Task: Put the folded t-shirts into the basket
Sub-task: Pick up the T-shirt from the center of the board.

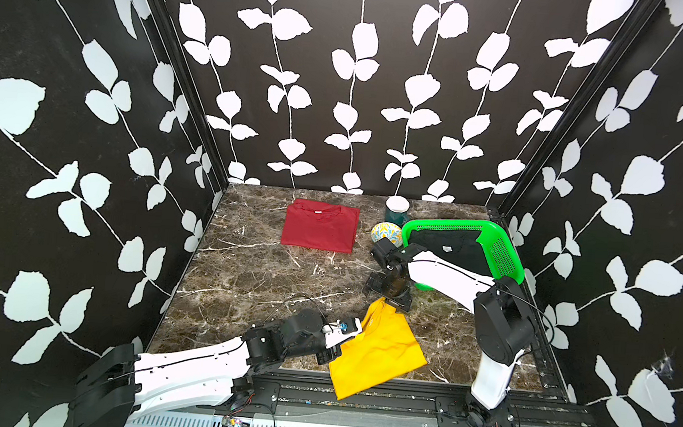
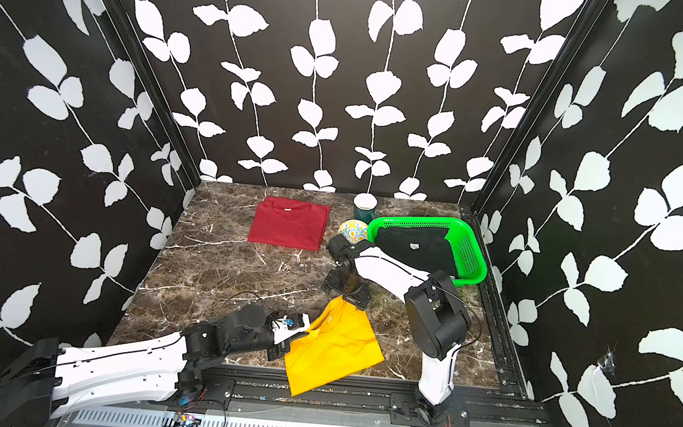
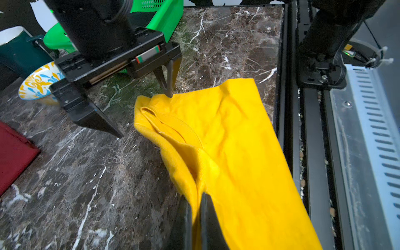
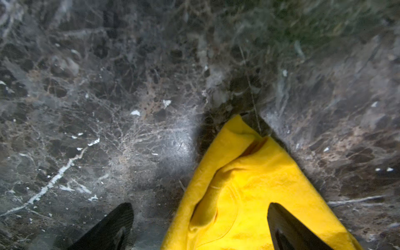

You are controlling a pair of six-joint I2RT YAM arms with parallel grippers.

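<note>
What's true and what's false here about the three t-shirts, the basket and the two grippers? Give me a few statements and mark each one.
1. The black t-shirt lies in the basket. True.
2. The red t-shirt lies in the basket. False: it lies flat on the table, apart from the basket.
3. The left gripper is shut on the yellow t-shirt. True.
4. The right gripper is shut on the yellow t-shirt. False: its jaws stand open at the shirt's corner nearest the basket.
</note>
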